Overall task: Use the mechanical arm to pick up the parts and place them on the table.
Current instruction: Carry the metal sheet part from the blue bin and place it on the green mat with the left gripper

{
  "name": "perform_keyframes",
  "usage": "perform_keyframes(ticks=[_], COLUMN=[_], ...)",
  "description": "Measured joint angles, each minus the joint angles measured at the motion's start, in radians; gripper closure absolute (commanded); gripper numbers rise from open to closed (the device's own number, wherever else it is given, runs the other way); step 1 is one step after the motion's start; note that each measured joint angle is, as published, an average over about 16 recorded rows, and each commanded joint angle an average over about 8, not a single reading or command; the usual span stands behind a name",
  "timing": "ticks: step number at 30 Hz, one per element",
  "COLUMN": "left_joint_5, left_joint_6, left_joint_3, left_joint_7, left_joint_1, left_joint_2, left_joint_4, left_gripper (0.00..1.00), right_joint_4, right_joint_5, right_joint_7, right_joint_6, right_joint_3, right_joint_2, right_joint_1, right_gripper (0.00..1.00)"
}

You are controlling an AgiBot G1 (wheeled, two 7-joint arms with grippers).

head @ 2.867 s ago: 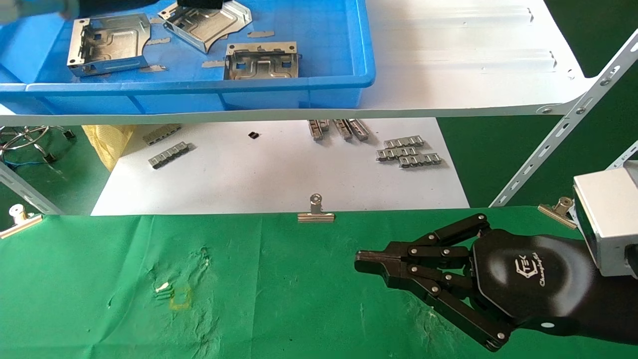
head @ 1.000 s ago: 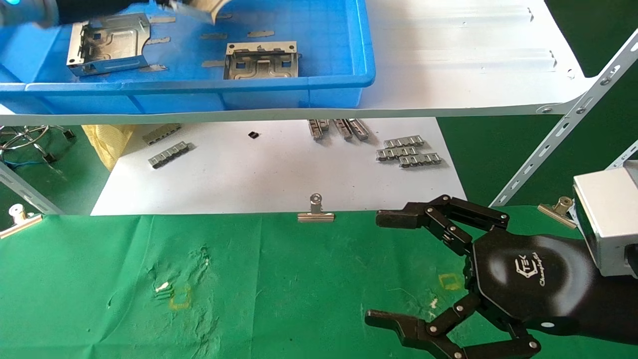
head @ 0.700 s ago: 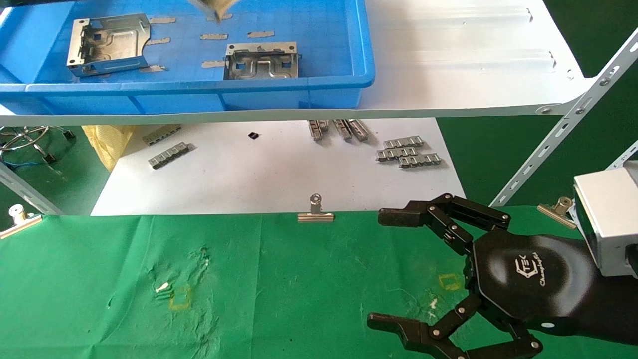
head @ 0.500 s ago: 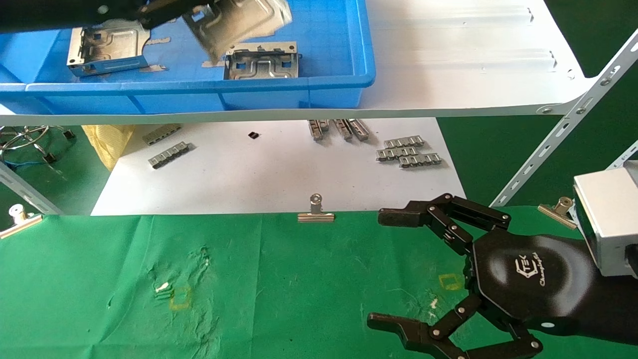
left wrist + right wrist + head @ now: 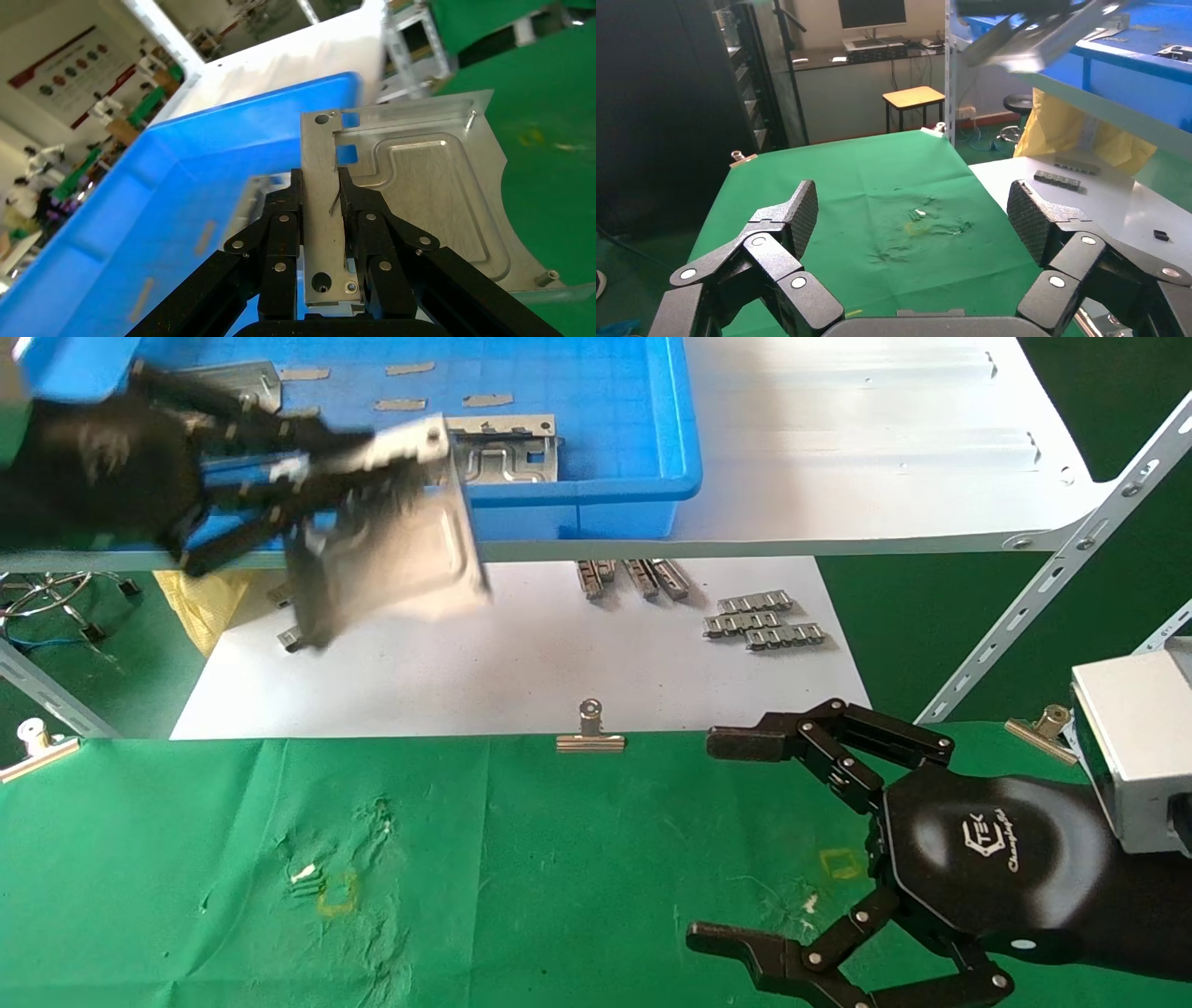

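Since half a second ago your left gripper (image 5: 349,467) has carried the part (image 5: 386,547) out past the blue bin's (image 5: 596,439) front wall; its fingers (image 5: 281,232) are clamped on one upturned edge, the tray hanging tilted beyond them, blurred. Your right gripper (image 5: 736,840) hovers over the table (image 5: 521,868), jaws spread wide, empty. Another part (image 5: 503,453) lies in the bin, partly hidden behind the held one.

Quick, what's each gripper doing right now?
Left gripper: closed on a metal part.
Right gripper: open, empty, over the green table.
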Motion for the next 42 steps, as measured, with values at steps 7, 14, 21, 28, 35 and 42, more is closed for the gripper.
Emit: perform_keyframes(ticks=[7,14,21,28,35,42], left_joint_5=[-0.065,-0.007,0.068,0.104,0.111,0.103], left_joint_6=[-0.012,-0.043,-0.064,-0.061,-0.051,-0.042], left_joint_3=[0.118,0.217,0.272,0.294,0.302,0.301], left_joint_7=[0.083,0.258,0.448,0.543,0.574,0.594], left_joint_1=[0.134,0.193,0.202,0.19,0.185,0.18], left_joint_2=[-0.091,-0.084,-0.034,0.006,0.032,0.045], left_joint_4=[-0.075,-0.001,0.101,0.199,0.277,0.321], left_gripper=[1.0,1.0,1.0,0.38,0.0,0.0], right_joint_4=[0.0,0.0,0.0,0.0,0.0,0.0], right_joint_5=[0.0,0.0,0.0,0.0,0.0,0.0], right_joint_7=[0.0,0.0,0.0,0.0,0.0,0.0], right_joint_6=[0.0,0.0,0.0,0.0,0.0,0.0], right_joint_3=[0.0,0.0,0.0,0.0,0.0,0.0], right_joint_2=[0.0,0.0,0.0,0.0,0.0,0.0], right_joint_1=[0.0,0.0,0.0,0.0,0.0,0.0], right_gripper=[0.0,0.0,0.0,0.0,0.0,0.0])
